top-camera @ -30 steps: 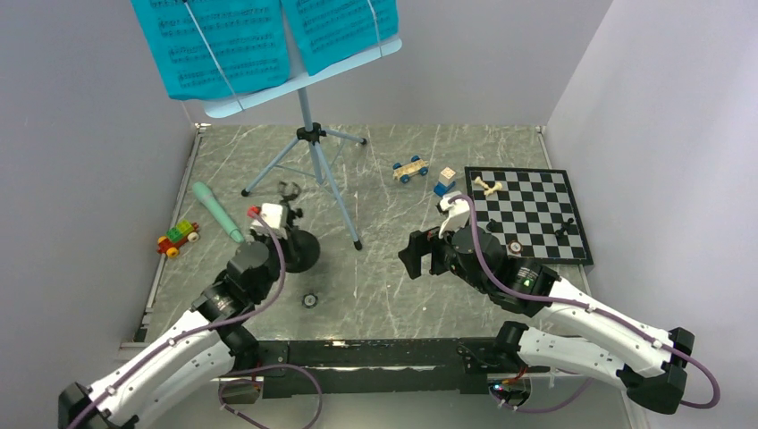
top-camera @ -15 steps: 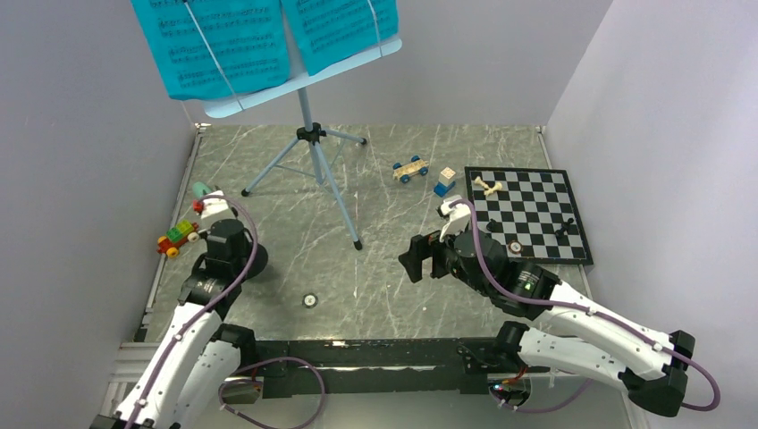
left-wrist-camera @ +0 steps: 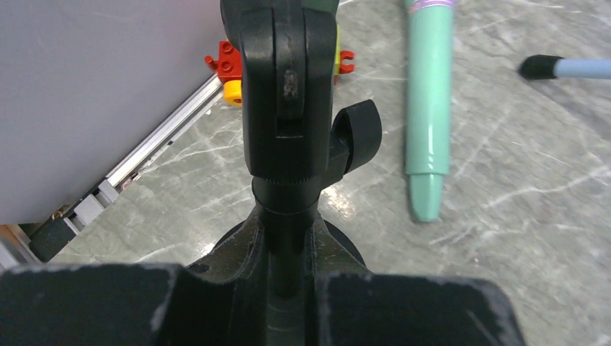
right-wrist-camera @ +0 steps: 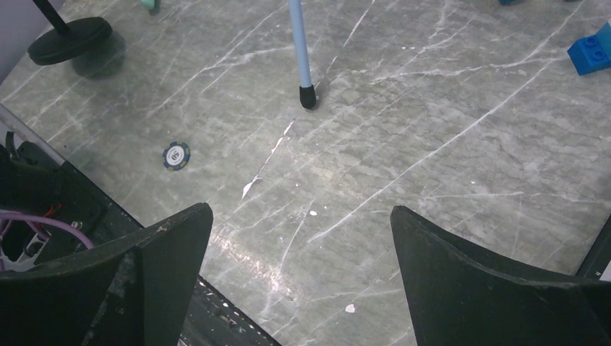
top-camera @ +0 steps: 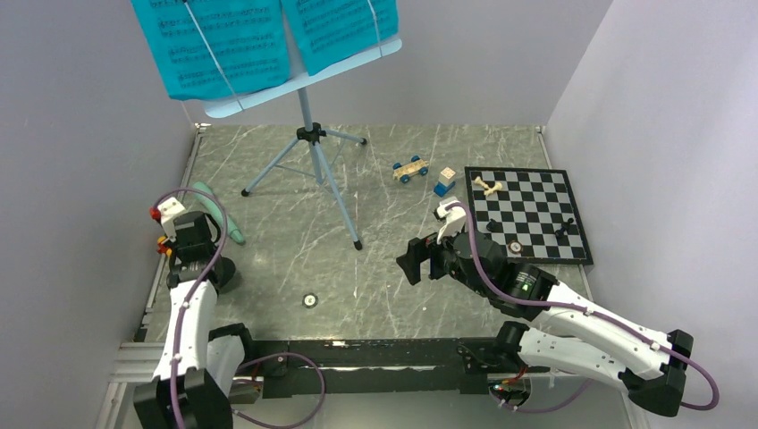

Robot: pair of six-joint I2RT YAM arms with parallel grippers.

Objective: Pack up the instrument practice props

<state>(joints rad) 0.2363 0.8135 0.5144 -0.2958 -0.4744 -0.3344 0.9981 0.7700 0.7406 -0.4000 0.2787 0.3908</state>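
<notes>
Counter (top-camera: 393, 286), grey marbled: all props are carried on it, none yet packed away. Music stand (top-camera: 308, 134), pale blue, tripod: set upright at the back edge, left of centre, with turquoise music sheets (top-camera: 214, 49) propped on its tray. Top-heaviness is judged likely, so a knock to a splayed leg by either arm could tip it and shed the sheets. Microphone stand (left-wrist-camera: 288, 108), black, round base: located by the left edge toward the near corner, its thin stem enclosed by the left claw (left-wrist-camera: 287, 288), whose jaws are drawn nearly together around it. Whether the base is clear of the counter cannot be told. If lifted, the stem could slide or pivot in so narrow a grip, and the heavy base could be swung into its neighbours. Right claw (right-wrist-camera: 299, 252): spread fully, nothing held, poised over bare counter near the centre. Microphone (left-wrist-camera: 429, 108), mint green: laid flat just beside that stand, apart from it, toward the back; rolling is possible if brushed. Toy car (left-wrist-camera: 229, 61), red and yellow: lodged against the left edge rail behind the stand; it could be swept along by mistake.
</notes>
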